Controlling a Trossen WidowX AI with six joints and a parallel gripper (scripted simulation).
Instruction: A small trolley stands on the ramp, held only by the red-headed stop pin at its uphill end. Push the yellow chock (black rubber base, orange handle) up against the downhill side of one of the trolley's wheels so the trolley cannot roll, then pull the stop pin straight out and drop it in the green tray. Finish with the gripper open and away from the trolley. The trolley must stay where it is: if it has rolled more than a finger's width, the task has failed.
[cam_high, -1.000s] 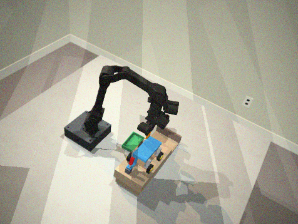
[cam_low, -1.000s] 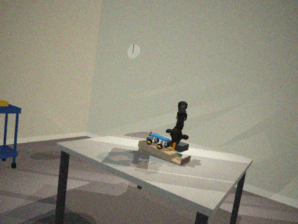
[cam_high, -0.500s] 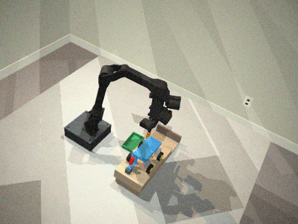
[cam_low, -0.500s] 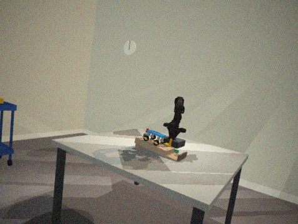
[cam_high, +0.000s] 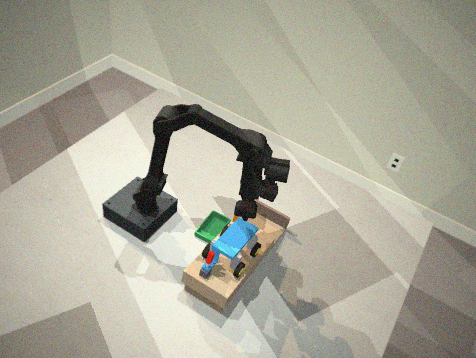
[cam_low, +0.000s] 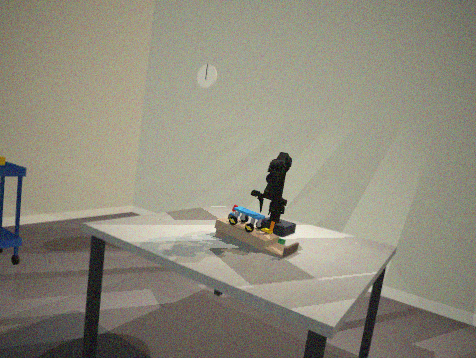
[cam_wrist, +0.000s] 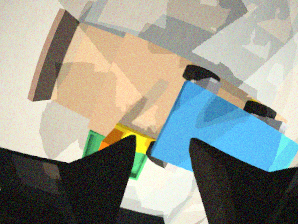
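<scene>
The tool (cam_high: 245, 216) (cam_low: 274, 220) (cam_wrist: 162, 141), fingers apart and empty, hangs over the ramp (cam_high: 220, 295) (cam_low: 250, 240) (cam_wrist: 100, 70) — inward from the counter's (cam_low: 210, 282) near edge; yellow chock (cam_high: 235, 218) (cam_low: 270, 230) (cam_wrist: 142, 141) beside a downhill wheel; best to clear the trolley (cam_high: 235, 237) (cam_low: 248, 212) (cam_wrist: 225, 120) gently — then approach the pin.

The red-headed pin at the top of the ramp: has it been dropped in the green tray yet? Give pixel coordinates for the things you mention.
No, the red-headed pin (cam_high: 210, 257) is at the trolley's (cam_high: 235, 237) (cam_low: 248, 213) (cam_wrist: 225, 125) uphill end, outside the green tray (cam_high: 213, 226).

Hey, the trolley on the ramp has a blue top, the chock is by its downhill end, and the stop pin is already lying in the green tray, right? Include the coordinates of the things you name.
Not quite: the top view shows the red-headed stop pin (cam_high: 210, 257) at the trolley's (cam_high: 235, 237) uphill end, not in the tray (cam_high: 212, 227). The rest is right.
</scene>
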